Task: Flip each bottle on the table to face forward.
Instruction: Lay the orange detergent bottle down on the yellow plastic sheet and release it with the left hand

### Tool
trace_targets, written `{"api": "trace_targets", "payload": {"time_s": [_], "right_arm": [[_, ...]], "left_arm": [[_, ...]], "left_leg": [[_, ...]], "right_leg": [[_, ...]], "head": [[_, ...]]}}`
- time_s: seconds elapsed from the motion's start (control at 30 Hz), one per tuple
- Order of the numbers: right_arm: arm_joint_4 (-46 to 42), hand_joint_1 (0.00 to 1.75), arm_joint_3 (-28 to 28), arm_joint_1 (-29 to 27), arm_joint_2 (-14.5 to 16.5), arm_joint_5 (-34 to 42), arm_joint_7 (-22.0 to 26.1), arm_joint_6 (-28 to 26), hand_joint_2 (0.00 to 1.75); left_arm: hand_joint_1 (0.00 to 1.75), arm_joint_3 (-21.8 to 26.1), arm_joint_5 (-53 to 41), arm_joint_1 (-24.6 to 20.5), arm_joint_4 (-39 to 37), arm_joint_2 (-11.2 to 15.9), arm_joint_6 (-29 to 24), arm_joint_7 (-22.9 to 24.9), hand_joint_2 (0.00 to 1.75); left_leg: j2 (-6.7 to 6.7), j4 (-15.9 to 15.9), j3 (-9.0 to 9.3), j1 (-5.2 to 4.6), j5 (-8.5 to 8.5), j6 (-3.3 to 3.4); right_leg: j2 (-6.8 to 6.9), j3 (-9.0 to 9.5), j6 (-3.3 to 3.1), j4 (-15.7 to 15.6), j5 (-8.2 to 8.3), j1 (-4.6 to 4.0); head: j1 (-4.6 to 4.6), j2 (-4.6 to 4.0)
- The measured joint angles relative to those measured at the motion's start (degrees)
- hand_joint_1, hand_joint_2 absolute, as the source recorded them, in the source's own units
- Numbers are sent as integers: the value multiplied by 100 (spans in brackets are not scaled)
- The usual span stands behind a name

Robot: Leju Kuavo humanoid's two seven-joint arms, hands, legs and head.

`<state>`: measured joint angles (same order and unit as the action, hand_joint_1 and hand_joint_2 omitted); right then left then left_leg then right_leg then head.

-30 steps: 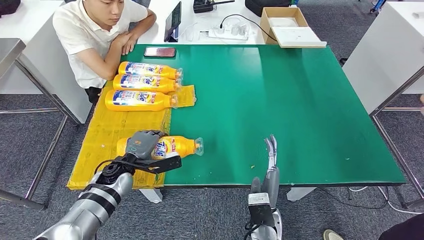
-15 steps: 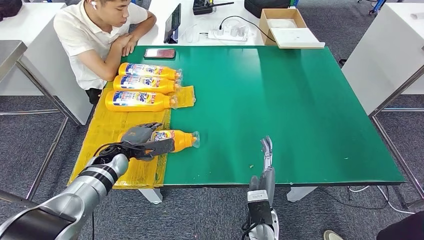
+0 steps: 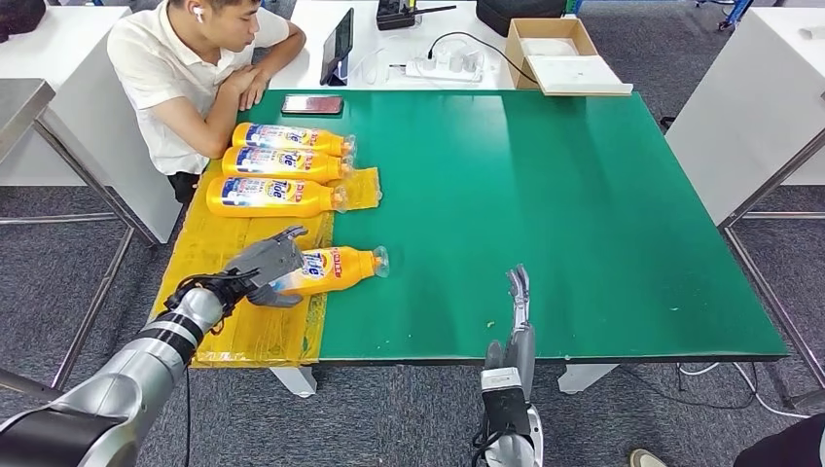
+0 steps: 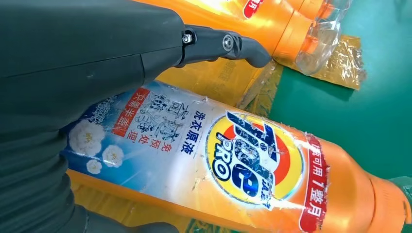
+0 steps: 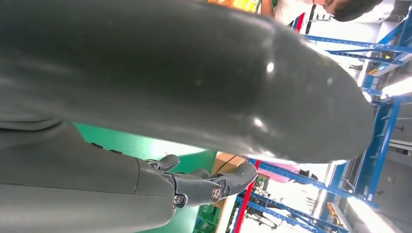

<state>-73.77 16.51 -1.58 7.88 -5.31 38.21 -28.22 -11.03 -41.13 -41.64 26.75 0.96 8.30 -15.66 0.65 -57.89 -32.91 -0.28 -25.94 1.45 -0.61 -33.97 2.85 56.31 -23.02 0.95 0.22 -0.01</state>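
An orange detergent bottle lies on its side at the edge of the yellow mat, cap pointing right and slightly raised. My left hand is letting go of its base end, fingers over the top and thumb below. In the left wrist view the bottle's blue and orange label faces the camera beside my left hand. Three more orange bottles lie in a row farther back with labels up. My right hand stands open at the table's front edge, fingers straight, holding nothing; its fingers show grey against the green top.
A person sits at the table's far left corner, arms resting near a phone. Behind the green table are a tablet, a power strip and a cardboard box. A nearer back-row bottle's neck shows past my fingers.
My left hand has drawn the bottle away from the front edge toward the back row and turned it, so more of its label shows. The right hand has barely moved.
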Motion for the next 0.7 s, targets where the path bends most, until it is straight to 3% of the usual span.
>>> {"api": "trace_targets", "payload": {"time_s": [0.1, 0.17, 0.23, 0.3, 0.43, 0.7], "right_arm": [[4, 0, -3, -5, -5, 4, 1, -6, 0], [-8, 0, -10, -33, -7, -6, 1, -100, 0], [-43, 0, -18, -84, -5, -43, 1, -318, 0], [-77, 0, -21, -112, 13, -66, 1, -544, 0], [-128, 0, -28, -147, 63, -41, 0, -664, 0], [-190, 0, -80, -181, 105, 163, 0, -287, 0]], "left_arm": [[0, 85, 139, 110, 132, 9, -17, -192, 175], [0, 218, 695, 432, 565, -54, 104, -701, 175], [0, 520, 1980, 1033, 1498, -256, 357, -1271, 87], [0, 769, 3453, 1655, 2632, -522, 405, -1372, 0], [0, 833, 4798, 2450, 4397, -732, 80, -1270, 0], [0, 867, 4984, 3404, 6262, -750, -173, -1755, 0]], "left_leg": [[-3, 0, 2, -3, 0, 0], [-7, -1, 3, -6, 0, 0], [-4, -2, -4, -7, 0, 0], [-6, -2, -18, -6, -3, 1], [-18, -1, -31, -6, -13, 2], [-7, 0, -34, 0, -12, 1]], "right_leg": [[0, 0, 0, -1, 0, 2], [-2, -4, 1, -1, 1, 4], [-3, -12, 1, -2, 0, 4], [-6, -21, 2, -3, -1, 4], [-19, -36, 2, -6, -1, 4], [-12, -38, 1, -5, -4, 0]], "head": [[1, 1], [-3, 0], [-1, 0], [4, 1], [-1, -1], [0, 0]]}}
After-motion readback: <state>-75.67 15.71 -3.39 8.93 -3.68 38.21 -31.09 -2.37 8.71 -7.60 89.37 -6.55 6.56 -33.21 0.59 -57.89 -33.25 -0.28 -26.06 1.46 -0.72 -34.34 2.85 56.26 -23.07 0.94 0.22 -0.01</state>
